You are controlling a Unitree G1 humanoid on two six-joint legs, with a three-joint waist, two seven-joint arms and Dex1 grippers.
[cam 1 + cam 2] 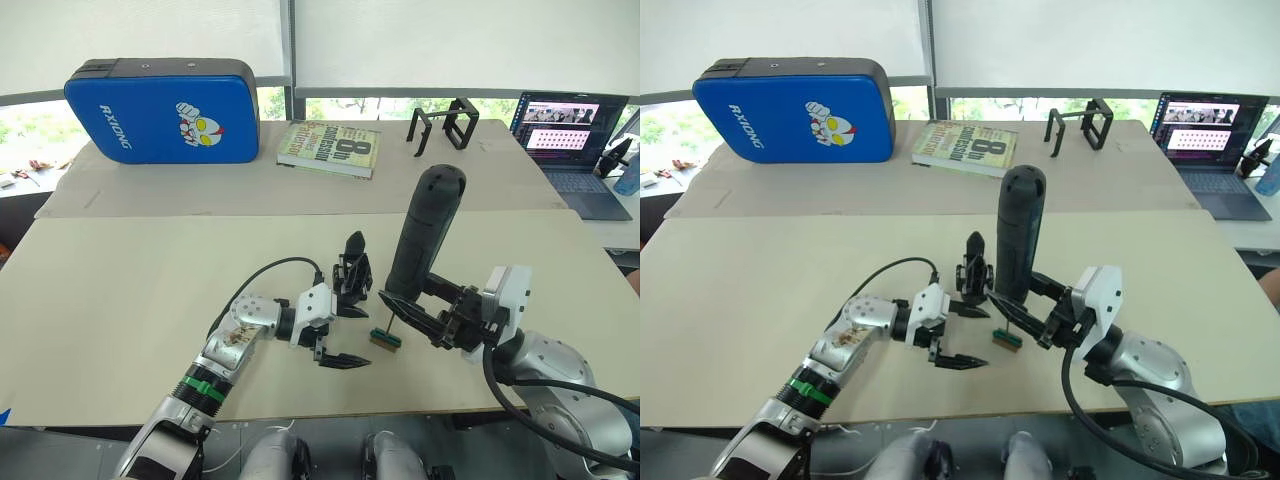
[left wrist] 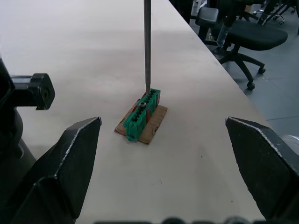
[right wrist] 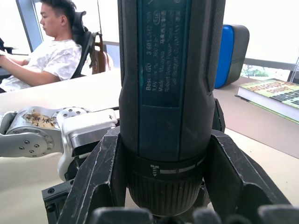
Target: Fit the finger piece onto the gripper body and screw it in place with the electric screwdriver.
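Observation:
The electric screwdriver (image 1: 425, 235) stands upright with my right gripper (image 1: 405, 305) shut around its lower end; its label side shows close up in the right wrist view (image 3: 163, 74). Its thin metal bit (image 2: 147, 46) comes down onto a screw in a small green block (image 2: 142, 114) lying on a scrap of cardboard. The gripper body (image 1: 352, 280) stands just left of the block, and the pointed finger piece (image 1: 355, 245) rises from its top. My left gripper (image 1: 362, 337) is open, beside the gripper body, with the green block just beyond the tips of its spread fingers (image 2: 70, 154).
At the back of the table lie a blue case (image 1: 165, 110), a book (image 1: 330, 148) and open black frames (image 1: 445, 125). A laptop (image 1: 575, 135) sits at the far right. The table's front edge (image 1: 400, 412) is close. A person (image 3: 51, 60) sits beyond the left arm.

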